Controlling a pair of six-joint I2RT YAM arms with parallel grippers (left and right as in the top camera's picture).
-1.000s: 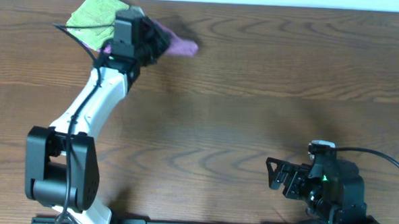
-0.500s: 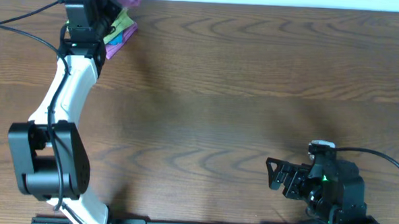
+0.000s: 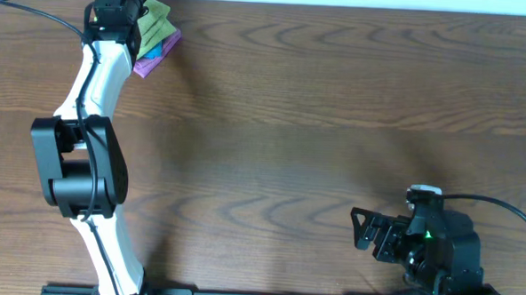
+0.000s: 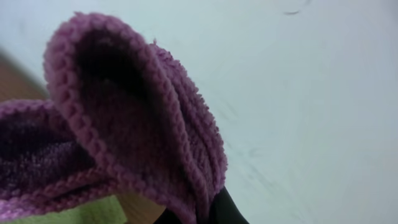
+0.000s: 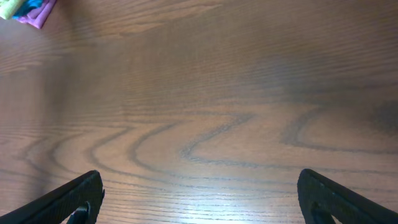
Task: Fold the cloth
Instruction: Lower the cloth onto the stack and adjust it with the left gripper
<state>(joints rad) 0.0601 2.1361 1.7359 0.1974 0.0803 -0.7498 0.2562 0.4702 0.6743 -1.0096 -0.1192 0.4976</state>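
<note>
Right gripper: parked at the near right corner of the table, well apart from the work. Its wrist view shows the fingers spread wide with nothing between them, only bare wood ahead. It has no part in the present step.

Middle of the table: bare wood grain, no item on it.

Left arm: stretched from the near left edge to the far left corner.

Left gripper: at the far left corner, right against the cloths. In its wrist view the layers of a purple cloth rise in a loop and converge on a dark fingertip at the bottom of the picture. Judgement: the jaws are clamped on that purple fold. Most of the fingers are hidden by the fabric.

Cloths: a heap of separate green, blue and purple cloths, lying at the far left corner just inside the far edge. It is not spread flat, and no clean fold line can be seen.

Step in hand, as judged: bringing the held purple cloth onto the heap. The fold itself is not yet made.

Next move calls for: letting go of the purple cloth on the heap. The right gripper would need to come across if a second corner is to be held.

Risk noted: the heap sits close to the far edge and could slip off.
</note>
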